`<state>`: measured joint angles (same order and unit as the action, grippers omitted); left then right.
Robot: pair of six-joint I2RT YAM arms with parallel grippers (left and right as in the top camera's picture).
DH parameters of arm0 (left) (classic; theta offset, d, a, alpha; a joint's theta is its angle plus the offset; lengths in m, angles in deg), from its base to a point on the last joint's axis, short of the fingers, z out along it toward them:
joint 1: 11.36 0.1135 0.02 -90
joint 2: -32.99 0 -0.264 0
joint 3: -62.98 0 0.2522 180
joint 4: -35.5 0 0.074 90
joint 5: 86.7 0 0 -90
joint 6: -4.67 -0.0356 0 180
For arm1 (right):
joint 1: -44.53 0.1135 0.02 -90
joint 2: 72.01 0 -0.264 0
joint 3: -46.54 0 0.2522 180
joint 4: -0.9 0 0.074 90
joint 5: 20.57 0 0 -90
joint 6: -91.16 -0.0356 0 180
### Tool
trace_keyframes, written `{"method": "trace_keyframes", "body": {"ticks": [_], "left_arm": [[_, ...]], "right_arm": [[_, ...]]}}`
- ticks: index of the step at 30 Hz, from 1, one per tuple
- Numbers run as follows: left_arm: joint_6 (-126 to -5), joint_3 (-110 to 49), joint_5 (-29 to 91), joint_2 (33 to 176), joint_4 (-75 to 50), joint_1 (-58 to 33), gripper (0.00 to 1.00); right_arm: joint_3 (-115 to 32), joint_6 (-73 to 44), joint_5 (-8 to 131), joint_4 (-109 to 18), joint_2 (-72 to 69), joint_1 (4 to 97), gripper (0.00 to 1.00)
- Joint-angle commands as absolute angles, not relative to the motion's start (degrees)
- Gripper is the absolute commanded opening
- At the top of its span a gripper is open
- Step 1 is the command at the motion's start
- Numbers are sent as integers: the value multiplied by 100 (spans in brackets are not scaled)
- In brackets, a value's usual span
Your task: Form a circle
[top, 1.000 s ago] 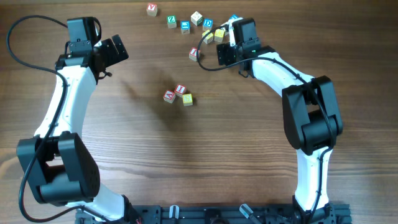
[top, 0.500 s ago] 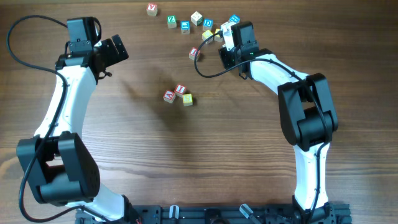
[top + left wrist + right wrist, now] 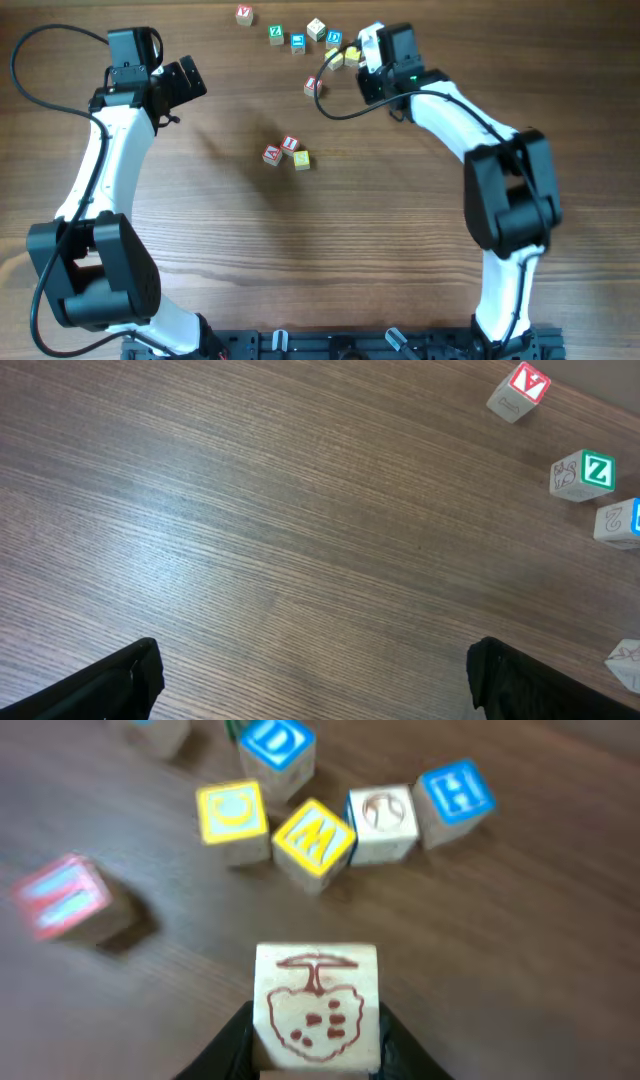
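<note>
We saw the right gripper (image 3: 316,1038) clamped on a plain wooden cube with a red line drawing on its face (image 3: 315,1005), its two black fingers (image 3: 232,1042) pressed against the cube's left and right sides, narrowed to the cube's width and not fully together. In the overhead view this gripper (image 3: 368,46) sat at the far side of the brown wooden table (image 3: 400,230), among the loose letter cubes. Beyond the held cube lay a yellow cube marked C (image 3: 232,815), touching a yellow cube marked M (image 3: 315,840), then a pale cube with a red round drawing (image 3: 384,815) and a blue-faced cube (image 3: 455,790). A blue cube marked D (image 3: 277,742) lay further off, and a blurred red-faced cube (image 3: 65,900) sat apart to the left. The circle (image 3: 288,151) was only a tight cluster of three tiny cubes near the table's middle, two red-lettered and one yellow, well apart from both grippers. The left gripper (image 3: 312,655) had its jaws spread wide over bare wood, holding and touching nothing, near the table's far left (image 3: 183,82)
</note>
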<state>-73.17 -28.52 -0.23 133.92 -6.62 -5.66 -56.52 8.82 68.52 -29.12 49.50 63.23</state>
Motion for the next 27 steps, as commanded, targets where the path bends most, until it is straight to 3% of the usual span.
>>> {"method": "trace_keyframes", "body": {"ticks": [1,9,18,19,21,23,27], "left_arm": [[-7264,-2880,-23,13339,-662,-560,100],[-7264,-2880,-23,13339,-662,-560,100],[-7264,-2880,-23,13339,-662,-560,100],[-7264,-2880,-23,13339,-662,-560,100],[-7264,-2880,-21,13339,-662,-560,100],[-7264,-2880,-23,13339,-662,-560,100],[-7264,-2880,-23,13339,-662,-560,100]], "right_arm": [[-5636,396,6336,-3554,4190,6332,21],[-5400,-1571,4693,-5298,4015,6349,20],[-4172,-2458,4660,-4321,4067,6531,21],[-4113,-2456,4662,-4282,4067,6531,24],[-4023,-2456,4662,-4240,4067,6531,52],[-3984,-2447,4758,-4262,4067,6531,66],[-3984,-2587,5036,-4249,4067,6500,72]]}}
